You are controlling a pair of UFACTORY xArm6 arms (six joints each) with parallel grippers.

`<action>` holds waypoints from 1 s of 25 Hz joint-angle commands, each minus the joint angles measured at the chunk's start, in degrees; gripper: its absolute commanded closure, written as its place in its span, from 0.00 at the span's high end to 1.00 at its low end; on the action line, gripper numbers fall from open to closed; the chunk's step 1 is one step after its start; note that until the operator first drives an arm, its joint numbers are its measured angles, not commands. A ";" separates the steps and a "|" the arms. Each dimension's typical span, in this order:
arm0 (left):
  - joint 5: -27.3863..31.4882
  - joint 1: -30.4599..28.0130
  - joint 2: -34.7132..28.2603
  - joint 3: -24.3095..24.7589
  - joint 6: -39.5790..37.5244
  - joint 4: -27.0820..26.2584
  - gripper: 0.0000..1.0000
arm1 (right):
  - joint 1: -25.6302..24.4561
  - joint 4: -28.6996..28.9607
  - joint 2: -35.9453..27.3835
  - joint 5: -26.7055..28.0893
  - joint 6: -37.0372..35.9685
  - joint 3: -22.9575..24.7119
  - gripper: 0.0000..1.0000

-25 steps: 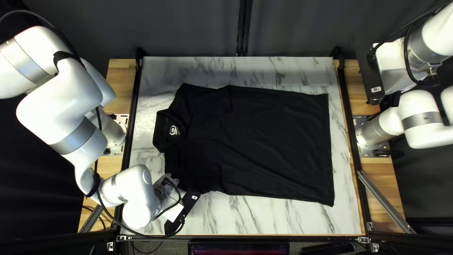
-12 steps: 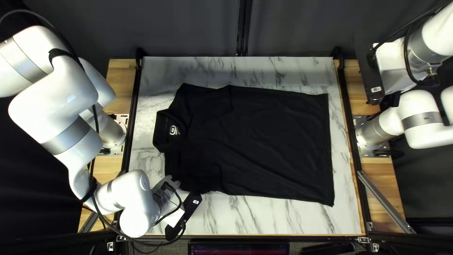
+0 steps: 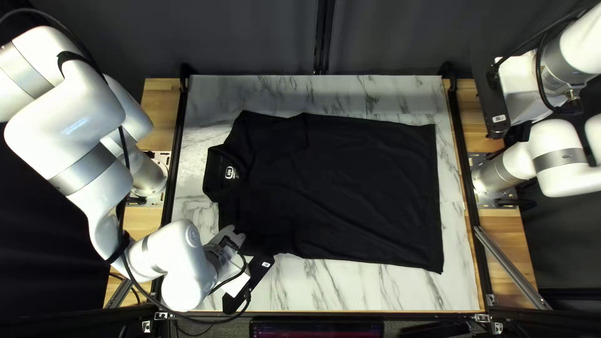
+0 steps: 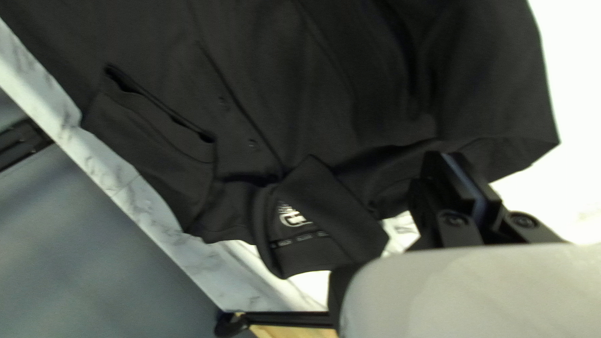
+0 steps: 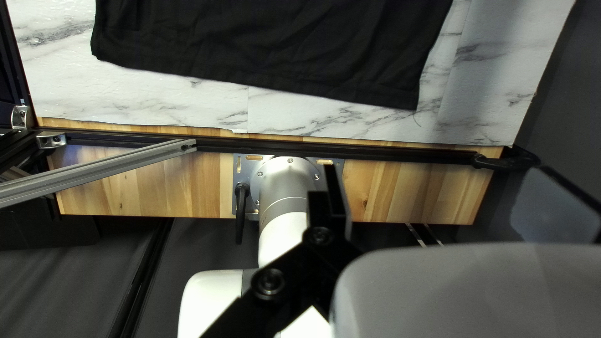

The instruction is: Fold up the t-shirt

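A black collared t-shirt [image 3: 357, 188] lies spread on the marbled table, its collar [image 3: 219, 172] toward the left and its hem toward the right. My left gripper [image 3: 239, 280] is by the near sleeve in the top left view, fingertips hidden there. In the left wrist view the left gripper [image 4: 452, 164] is shut beside the shirt's sleeve [image 4: 501, 119], with the collar [image 4: 307, 235] off to one side; whether it touches cloth I cannot tell. My right gripper [image 3: 523, 100] is raised beyond the right edge. In the right wrist view the right gripper [image 5: 438, 200] stands open, away from the hem [image 5: 263, 81].
Dark rails line the table [image 3: 375, 288], with wooden strips [image 3: 501, 238] outside them. A metal bar [image 3: 510, 266] slants beside the right rail, and a screen [image 3: 316, 328] sits below the near edge. My right arm's base [image 5: 288, 181] shows beneath the right gripper.
My left gripper has shifted slightly rightward along the near sleeve, and the left arm's upper links have swung outward to the left. Shirt and right arm have not moved.
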 commanded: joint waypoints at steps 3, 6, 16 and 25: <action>-9.59 -1.13 1.26 5.26 -7.55 -2.83 1.00 | 0.00 0.00 0.00 0.00 0.00 0.00 1.00; -13.18 -0.51 2.62 6.20 -9.04 -2.71 1.00 | 0.00 0.00 0.00 0.00 0.00 0.00 1.00; -17.89 2.24 2.64 8.03 -10.37 -1.53 0.85 | 0.00 0.00 0.00 0.00 0.00 0.00 1.00; -15.55 4.03 1.23 6.65 -7.24 -0.26 0.82 | 0.00 0.00 0.00 0.00 0.00 0.00 1.00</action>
